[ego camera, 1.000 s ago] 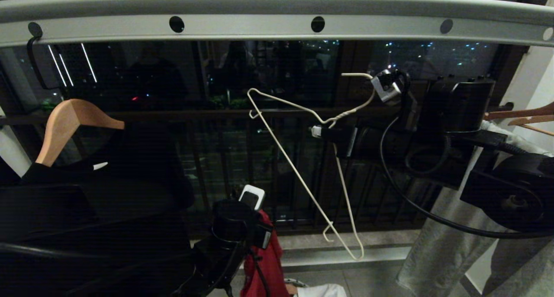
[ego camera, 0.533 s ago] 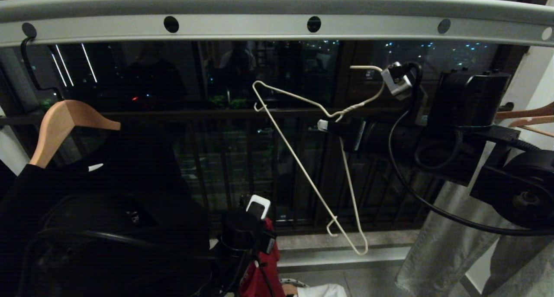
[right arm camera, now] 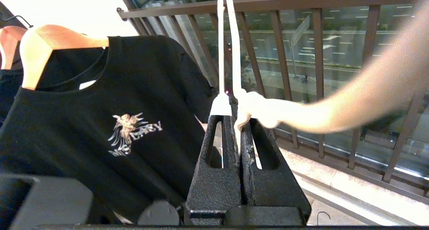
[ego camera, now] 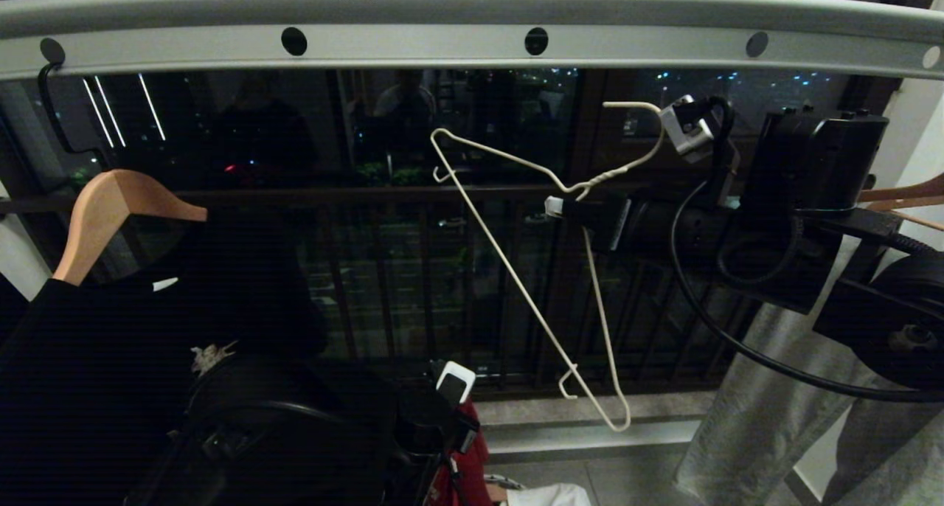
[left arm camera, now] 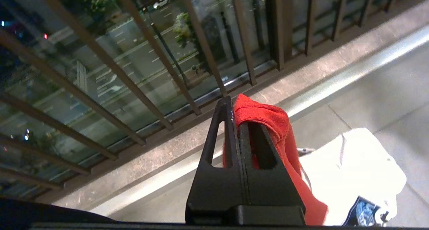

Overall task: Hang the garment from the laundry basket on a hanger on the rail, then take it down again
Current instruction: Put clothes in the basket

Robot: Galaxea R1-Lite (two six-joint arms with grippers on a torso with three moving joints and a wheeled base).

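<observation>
The white wire hanger (ego camera: 516, 285) hangs tilted in the air below the grey rail (ego camera: 413, 45), its hook clear of the bar. My right gripper (ego camera: 557, 207) is shut on the hanger at its twisted neck; in the right wrist view its jaws (right arm camera: 234, 117) pinch the wire (right arm camera: 231, 39). Low at the centre, my left gripper (left arm camera: 234, 104) is shut on a fold of the red garment (left arm camera: 268, 122), which trails down from it (ego camera: 472, 454). The laundry basket is hidden; a white T-shirt (left arm camera: 352, 169) lies on the floor beneath.
A black T-shirt with an angel print (right arm camera: 100, 122) hangs on a wooden hanger (ego camera: 110, 211) at the left. Grey trousers (ego camera: 774, 417) and more wooden hangers (ego camera: 900, 196) are at the right. Brown window railing bars (ego camera: 369, 196) run behind.
My left gripper has sunk lower and a little right with the red garment. My right gripper has lifted the hanger slightly up and to the right.
</observation>
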